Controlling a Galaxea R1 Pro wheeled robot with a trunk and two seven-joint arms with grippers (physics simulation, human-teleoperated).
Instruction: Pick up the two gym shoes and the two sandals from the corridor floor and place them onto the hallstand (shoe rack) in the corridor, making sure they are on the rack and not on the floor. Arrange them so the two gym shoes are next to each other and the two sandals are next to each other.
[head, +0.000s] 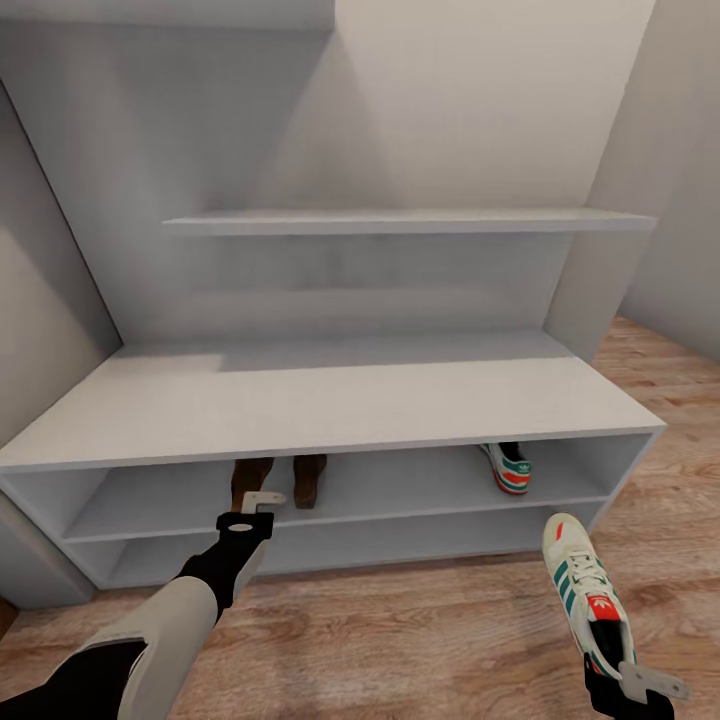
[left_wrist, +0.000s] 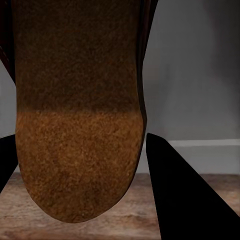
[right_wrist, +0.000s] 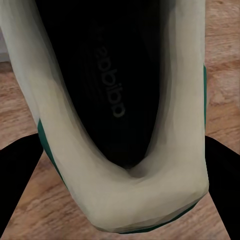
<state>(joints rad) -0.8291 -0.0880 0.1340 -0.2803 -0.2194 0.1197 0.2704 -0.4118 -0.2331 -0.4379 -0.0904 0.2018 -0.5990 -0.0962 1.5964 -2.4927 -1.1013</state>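
Note:
The pale grey hallstand (head: 330, 400) fills the head view. On the upper of its two low shelves stand two brown sandals, one (head: 310, 478) free, the other (head: 248, 480) at my left gripper (head: 262, 497), which is shut on it. In the left wrist view its brown footbed (left_wrist: 75, 125) sits between the dark fingers (left_wrist: 185, 200). One gym shoe (head: 510, 466) rests on the same shelf at the right. The other gym shoe (head: 582, 585) hangs above the corridor floor (head: 420, 630), held at the heel by my shut right gripper (head: 640, 685). Its heel opening (right_wrist: 115, 100) shows in the right wrist view.
Above the bench top a long wall shelf (head: 410, 220) juts out. Grey walls close in at the left (head: 40, 300) and right (head: 680, 200). The lowest shelf (head: 330, 555) holds nothing. Wood planks stretch in front of the unit.

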